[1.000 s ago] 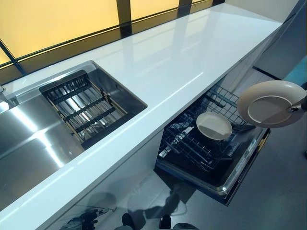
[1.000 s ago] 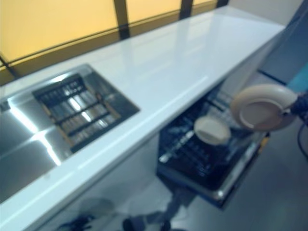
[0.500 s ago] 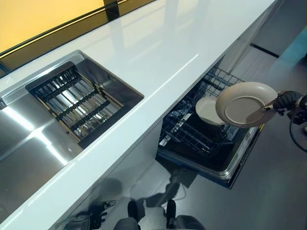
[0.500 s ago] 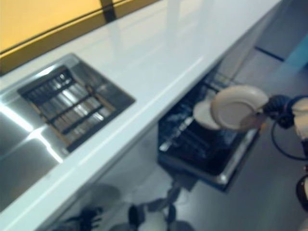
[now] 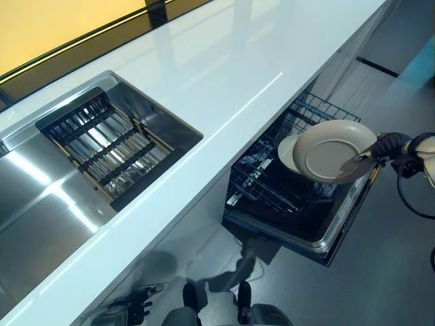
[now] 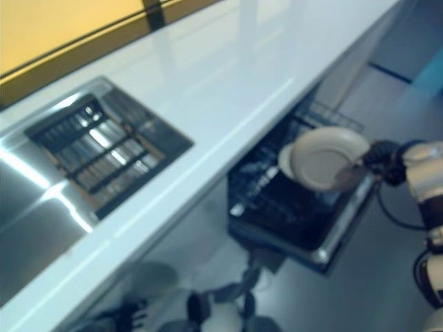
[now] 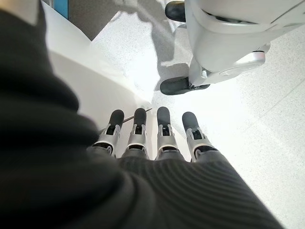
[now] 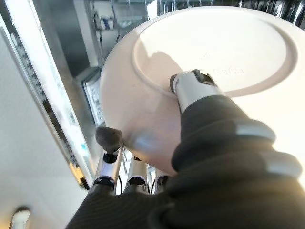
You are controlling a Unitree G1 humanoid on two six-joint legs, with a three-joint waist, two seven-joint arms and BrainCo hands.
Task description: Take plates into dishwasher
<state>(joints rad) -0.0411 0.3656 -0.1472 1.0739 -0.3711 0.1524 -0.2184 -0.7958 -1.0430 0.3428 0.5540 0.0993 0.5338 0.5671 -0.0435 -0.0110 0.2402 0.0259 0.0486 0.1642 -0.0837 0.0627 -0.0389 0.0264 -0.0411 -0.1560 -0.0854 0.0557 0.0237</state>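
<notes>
Cream plate [image 5: 331, 151] now over dishwasher rack [image 5: 285, 197] | right hand [image 5: 390, 145] fingers pinching rim | left hand [image 7: 152, 138] relaxed

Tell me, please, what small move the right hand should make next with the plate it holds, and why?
Probably lower it a little further toward the rack. The right hand pinches the round beige plate above the open dishwasher's dark wire rack, partly covering the smaller beige plate already loaded, so it likely needs a free slot beside that one.
</notes>
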